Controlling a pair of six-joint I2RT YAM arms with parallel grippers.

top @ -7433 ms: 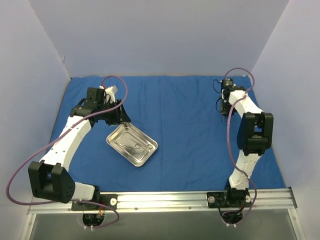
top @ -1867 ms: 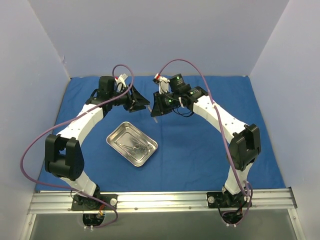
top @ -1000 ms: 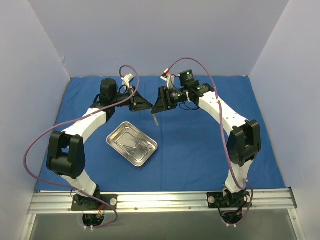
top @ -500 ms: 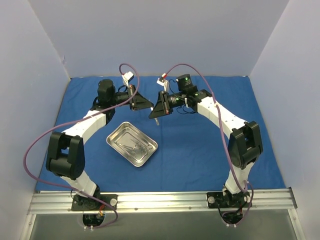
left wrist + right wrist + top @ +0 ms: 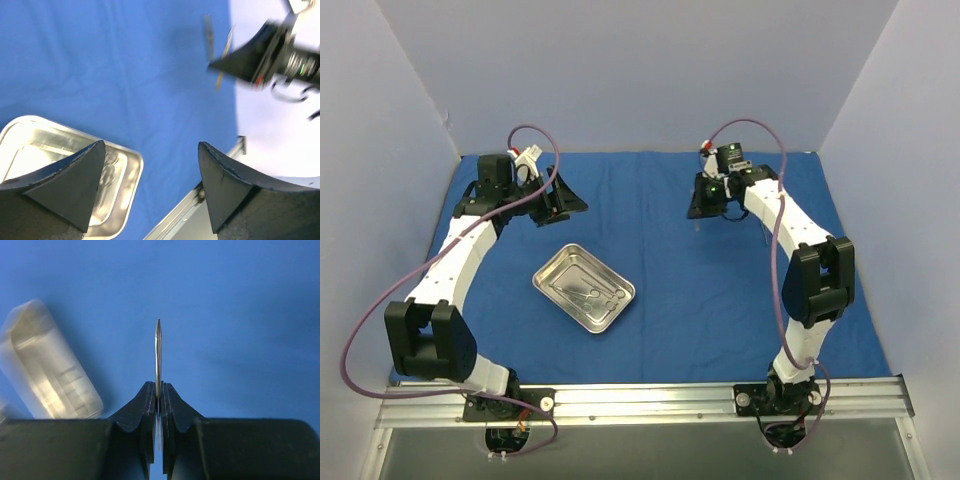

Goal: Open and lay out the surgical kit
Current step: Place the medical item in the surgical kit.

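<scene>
Both arms have swung apart since half a second ago, when their tips nearly met over the far middle of the cloth. Now the left pincer (image 5: pixel 567 205) hangs over the far left part and the right pincer (image 5: pixel 698 207) over the far part, right of centre.

The left pincer, pressed together a moment ago, now stands wide and released, with nothing between its fingers in the left wrist view. The right pincer is clenched on a thin metal instrument (image 5: pixel 158 352), whose pointed end sticks out past the fingertips.

The blue cloth wrap (image 5: pixel 690 300) lies spread flat over the counter, almost from wall to wall. Plain pale walls (image 5: pixel 640 70) close the space on three sides, and a metal rail (image 5: pixel 650 400) carrying the arm bases runs along the near edge.

The steel tray (image 5: pixel 558 272) sits on the cloth left of centre, turned at an angle, in the same place as before. Some other instruments (image 5: pixel 595 294) lie inside it.
</scene>
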